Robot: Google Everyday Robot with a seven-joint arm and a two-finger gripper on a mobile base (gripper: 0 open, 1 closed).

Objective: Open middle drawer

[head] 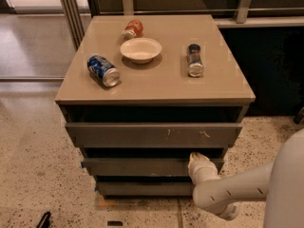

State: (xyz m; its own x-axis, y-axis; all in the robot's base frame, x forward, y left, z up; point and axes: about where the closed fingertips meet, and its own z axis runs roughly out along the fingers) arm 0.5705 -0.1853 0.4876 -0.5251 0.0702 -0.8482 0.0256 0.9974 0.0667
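Observation:
The cabinet shows three drawer fronts below its top. The middle drawer [137,166] has a plain flat grey-brown front, below the larger scratched front [152,135] and above the narrowest front [142,188]. It looks shut or nearly shut, with a dark gap above it. My gripper [198,158] comes in from the lower right on a white arm and sits at the right end of the middle drawer's upper edge.
On the cabinet top [156,87] lie a blue can [103,71], a red can [133,29], a dark can [194,60] and a white bowl [140,49]. Speckled floor surrounds the cabinet. A dark wall panel stands at the right.

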